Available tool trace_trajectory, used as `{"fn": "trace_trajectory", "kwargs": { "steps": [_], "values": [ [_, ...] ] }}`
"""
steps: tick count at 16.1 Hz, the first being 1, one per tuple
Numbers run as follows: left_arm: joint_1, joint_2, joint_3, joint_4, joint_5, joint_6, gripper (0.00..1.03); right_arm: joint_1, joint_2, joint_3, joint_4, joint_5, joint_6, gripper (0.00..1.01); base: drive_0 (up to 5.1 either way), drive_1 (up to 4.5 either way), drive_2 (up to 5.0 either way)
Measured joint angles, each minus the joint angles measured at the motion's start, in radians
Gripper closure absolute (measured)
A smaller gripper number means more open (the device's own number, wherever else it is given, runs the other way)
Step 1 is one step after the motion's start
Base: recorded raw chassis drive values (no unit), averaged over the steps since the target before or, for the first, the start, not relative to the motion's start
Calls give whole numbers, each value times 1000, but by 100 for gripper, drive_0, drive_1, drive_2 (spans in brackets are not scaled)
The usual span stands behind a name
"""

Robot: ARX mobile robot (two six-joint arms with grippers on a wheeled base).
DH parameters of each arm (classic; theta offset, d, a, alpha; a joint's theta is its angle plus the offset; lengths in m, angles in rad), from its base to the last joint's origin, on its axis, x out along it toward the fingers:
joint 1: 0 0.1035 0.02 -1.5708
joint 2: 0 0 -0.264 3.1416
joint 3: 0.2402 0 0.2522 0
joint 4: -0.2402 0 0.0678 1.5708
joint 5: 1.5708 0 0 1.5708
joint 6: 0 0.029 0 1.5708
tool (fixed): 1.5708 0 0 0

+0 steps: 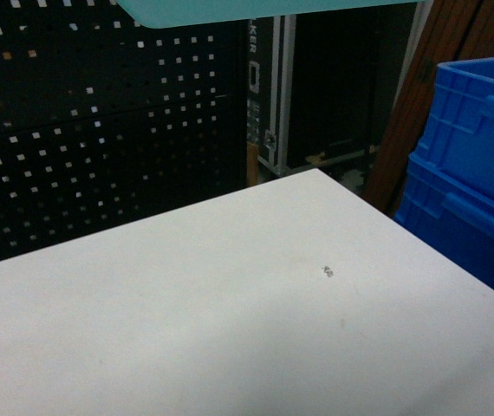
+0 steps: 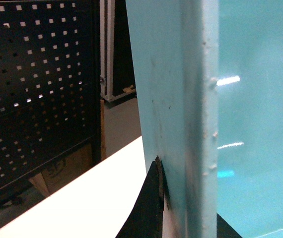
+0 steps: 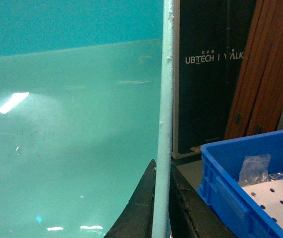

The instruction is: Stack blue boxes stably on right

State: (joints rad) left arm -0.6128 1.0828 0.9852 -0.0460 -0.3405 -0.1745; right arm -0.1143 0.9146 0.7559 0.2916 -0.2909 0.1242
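Both grippers, left gripper (image 2: pixel 164 198) and right gripper (image 3: pixel 162 198), pinch opposite rims of the turquoise tub (image 1: pixel 230 10) (stiff, light, probably slick) above the table (image 1: pixel 230 329).

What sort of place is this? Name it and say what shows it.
Probably a workshop or robotics lab: a black pegboard panel, stacked blue crates beside a plain white table, and an equipment case marked UBTECH.
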Motion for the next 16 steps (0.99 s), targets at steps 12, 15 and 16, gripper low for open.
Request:
{"fn": "trace_trajectory", "kwargs": {
  "steps": [12, 15, 16],
  "values": [
    [0, 0, 0, 0, 0, 0, 101, 0, 0, 0, 0, 0, 2, 94, -161, -161, -161],
    [0, 0, 0, 0, 0, 0, 101, 0, 0, 0, 0, 0, 3, 94, -147, -147, -147],
    [0, 0, 0, 0, 0, 0, 101, 0, 0, 0, 0, 0, 3, 94, -147, -147, -147]
  ]
}}
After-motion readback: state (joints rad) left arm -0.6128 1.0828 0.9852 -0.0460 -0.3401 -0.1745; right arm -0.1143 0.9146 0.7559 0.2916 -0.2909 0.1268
